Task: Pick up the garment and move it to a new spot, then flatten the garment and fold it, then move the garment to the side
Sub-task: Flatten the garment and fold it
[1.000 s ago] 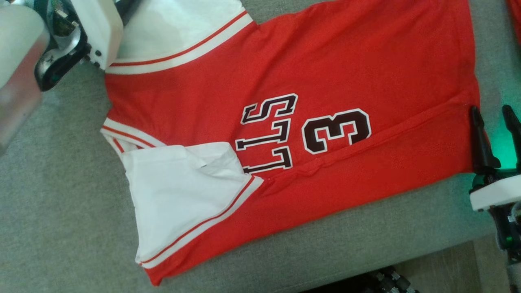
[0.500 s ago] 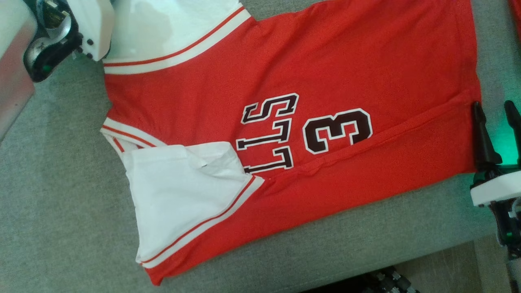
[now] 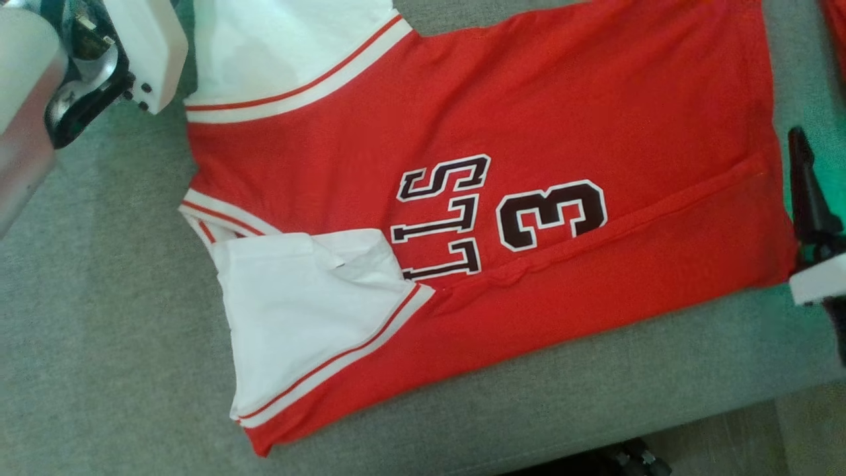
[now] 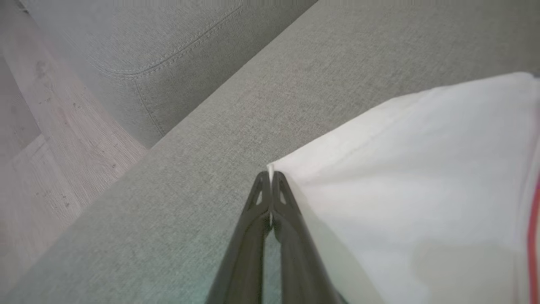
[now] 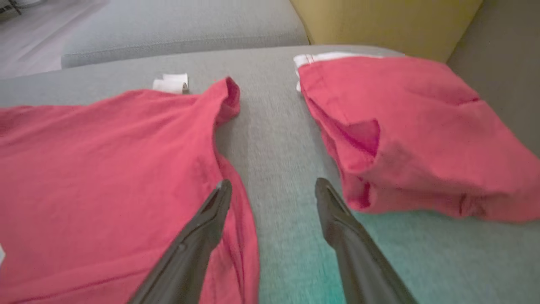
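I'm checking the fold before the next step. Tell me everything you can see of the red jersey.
The red jersey looks like soft knit fabric, with white sleeves trimmed in red-and-white stripes and dark white-edged letters and a 3 on its chest. It lies flat on the grey cushion, its near side folded over along a long crease, the near sleeve lying on top. The left gripper is shut on the corner of the far sleeve; the open right gripper straddles the hem.
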Available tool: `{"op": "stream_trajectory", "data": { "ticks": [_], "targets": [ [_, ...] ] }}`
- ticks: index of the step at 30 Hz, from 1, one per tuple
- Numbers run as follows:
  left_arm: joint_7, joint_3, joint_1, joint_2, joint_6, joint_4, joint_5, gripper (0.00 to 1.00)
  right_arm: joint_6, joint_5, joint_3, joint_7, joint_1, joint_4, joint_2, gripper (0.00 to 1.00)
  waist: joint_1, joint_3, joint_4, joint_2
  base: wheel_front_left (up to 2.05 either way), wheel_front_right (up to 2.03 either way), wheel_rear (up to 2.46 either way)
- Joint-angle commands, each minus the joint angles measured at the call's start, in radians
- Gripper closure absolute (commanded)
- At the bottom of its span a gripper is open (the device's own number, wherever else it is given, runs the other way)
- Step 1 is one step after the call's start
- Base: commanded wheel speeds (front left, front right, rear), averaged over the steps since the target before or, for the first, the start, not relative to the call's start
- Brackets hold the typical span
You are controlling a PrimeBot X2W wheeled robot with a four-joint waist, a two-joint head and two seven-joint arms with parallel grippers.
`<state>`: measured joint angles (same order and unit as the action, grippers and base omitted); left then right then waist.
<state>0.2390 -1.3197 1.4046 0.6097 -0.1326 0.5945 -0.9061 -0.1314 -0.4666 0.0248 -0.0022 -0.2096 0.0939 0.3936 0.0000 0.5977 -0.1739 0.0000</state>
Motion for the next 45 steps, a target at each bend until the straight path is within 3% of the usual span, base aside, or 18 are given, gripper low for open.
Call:
{"op": "stream_trajectory", "data": {
  "ticks": [1, 7, 14, 25, 33, 35, 38, 39, 45],
  "targets": [
    [-0.014, 0.040, 0.033, 0.039, 0.002, -0.017, 0.016, 1.00, 0.001, -0.009, -0.018, 0.015, -0.004, -0.040, 0.047, 0.00, 0.0000, -0.007, 0.007, 0.0000, 0.00, 0.00, 0.00],
    [-0.036, 0.040, 0.037, 0.034, 0.002, -0.029, 0.037, 1.00, 0.001, -0.044, -0.052, 0.118, -0.110, -0.052, 0.137, 0.00, 0.0000, -0.010, 0.031, 0.0000, 0.00, 0.00, 0.00],
    [-0.058, 0.040, 0.044, 0.011, 0.002, -0.044, 0.054, 1.00, 0.001, -0.104, -0.126, 0.243, -0.306, 0.082, 0.231, 0.00, 0.0000, 0.001, 0.067, 0.0000, 0.00, 0.00, 0.00],
    [-0.058, 0.039, 0.052, -0.007, 0.002, -0.072, 0.073, 1.00, 0.001, -0.112, -0.293, 0.280, -0.508, 0.305, 0.282, 0.00, 0.0000, 0.012, 0.107, 0.0000, 0.00, 0.00, 0.00],
    [-0.046, 0.039, 0.057, -0.001, 0.002, -0.090, 0.076, 1.00, 0.001, -0.149, -0.424, 0.277, -0.580, 0.387, 0.304, 0.00, 0.0000, 0.017, 0.117, 0.0000, 0.00, 0.00, 0.00],
    [-0.047, 0.039, 0.059, 0.002, 0.002, -0.092, 0.076, 1.00, 0.001, -0.161, -0.456, 0.265, -0.597, 0.399, 0.319, 0.51, 0.0000, 0.019, 0.119, 0.0000, 0.00, 0.00, 0.00],
    [-0.052, 0.039, 0.059, 0.005, 0.002, -0.094, 0.072, 1.00, 0.001, -0.195, -0.499, 0.270, -0.618, 0.424, 0.331, 0.82, 0.0000, 0.022, 0.123, 0.0000, 0.00, 0.00, 0.00],
    [-0.053, 0.039, 0.059, 0.006, 0.002, -0.095, 0.071, 1.00, 0.001, -0.207, -0.508, 0.274, -0.623, 0.430, 0.333, 0.98, 0.0000, 0.022, 0.124, 0.0000, 0.00, 0.00, 0.00],
    [-0.073, 0.039, 0.060, 0.009, 0.002, -0.096, 0.072, 1.00, 0.001, -0.303, -0.549, 0.316, -0.646, 0.427, 0.350, 1.00, 0.0000, 0.026, 0.134, 0.0000, 0.00, 0.00, 0.00]
  ]
}}
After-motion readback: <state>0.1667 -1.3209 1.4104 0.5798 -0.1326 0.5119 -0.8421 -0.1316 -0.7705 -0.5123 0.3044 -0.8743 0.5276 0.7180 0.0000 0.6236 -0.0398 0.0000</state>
